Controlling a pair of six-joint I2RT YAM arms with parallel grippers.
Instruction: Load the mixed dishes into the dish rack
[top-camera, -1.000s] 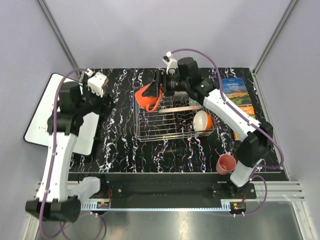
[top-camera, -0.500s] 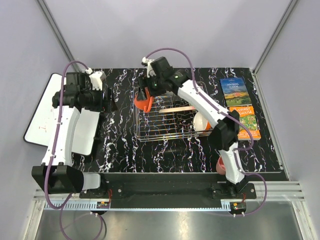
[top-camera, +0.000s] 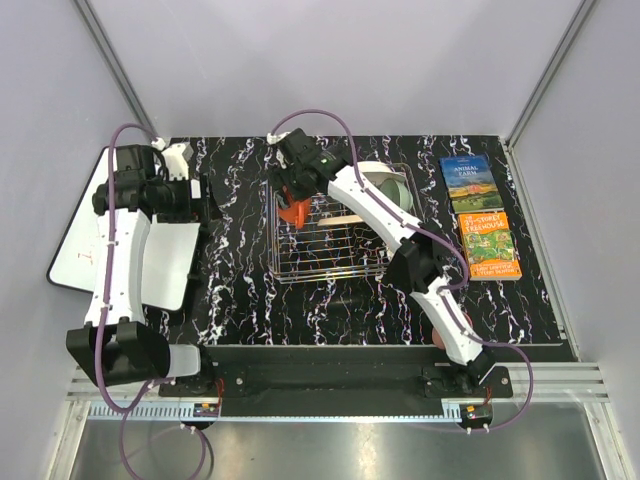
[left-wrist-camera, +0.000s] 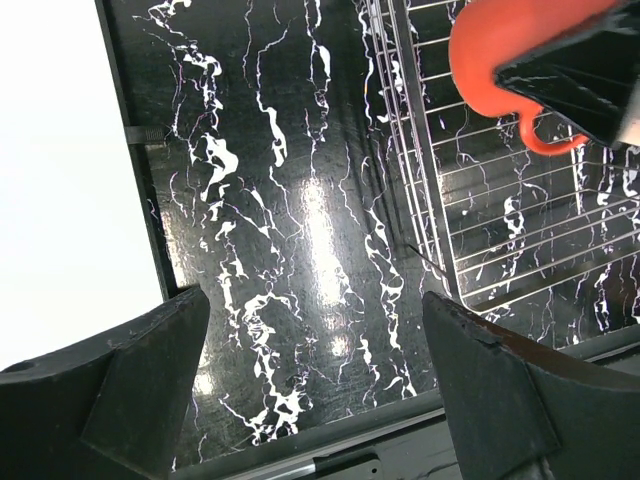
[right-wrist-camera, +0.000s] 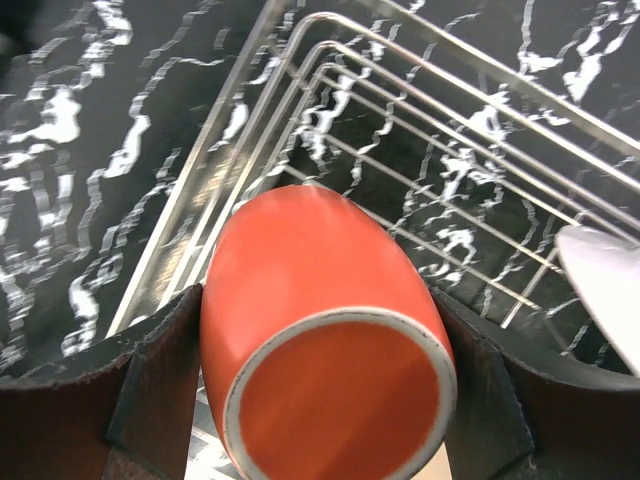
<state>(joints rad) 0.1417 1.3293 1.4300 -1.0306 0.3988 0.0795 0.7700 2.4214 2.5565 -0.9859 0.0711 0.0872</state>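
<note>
Over the far-left corner of the dish rack (left-wrist-camera: 420, 200), the right hand (right-wrist-camera: 330, 390) grips the orange-red mug (right-wrist-camera: 320, 300). It is best lowered slowly between the tines, handle clear of the wires. The left hand (left-wrist-camera: 315, 400) gapes wide, empty.

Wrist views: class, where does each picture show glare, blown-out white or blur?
Left wrist: the white board is blown out; a glare streak runs down the marbled table. Right wrist: the orange-red mug is fairly sharp; table veining at left is smeared.
</note>
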